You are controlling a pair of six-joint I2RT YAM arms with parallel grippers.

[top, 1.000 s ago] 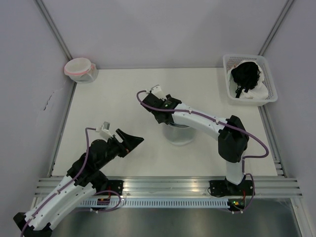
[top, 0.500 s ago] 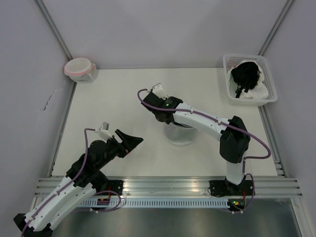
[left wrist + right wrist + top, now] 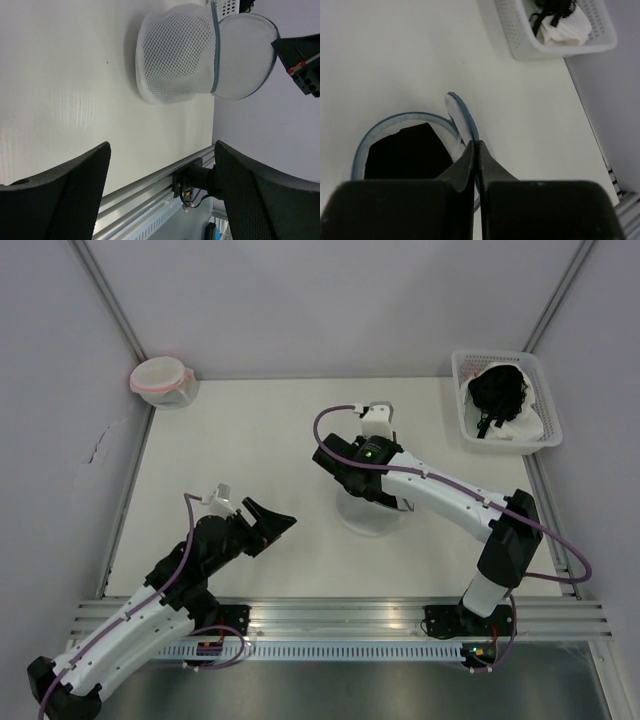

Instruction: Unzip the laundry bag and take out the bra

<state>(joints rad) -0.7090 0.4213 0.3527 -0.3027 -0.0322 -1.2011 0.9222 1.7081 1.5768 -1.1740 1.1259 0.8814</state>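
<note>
One laundry bag [image 3: 175,60], mouth upward; right gripper [image 3: 474,150] clenched on rim flap; left gripper [image 3: 160,152] released.

It was a robotics lab test cell rather than a home. A bare white table [image 3: 250,440] stood boxed in by plain pale panels [image 3: 330,300] set in aluminium posts [image 3: 110,300]. Along the table's near edge ran an aluminium rail [image 3: 340,615], with two cabled robot arms [image 3: 440,495] bolted to it. A cable duct [image 3: 330,650] lay just nearer than the rail.
</note>
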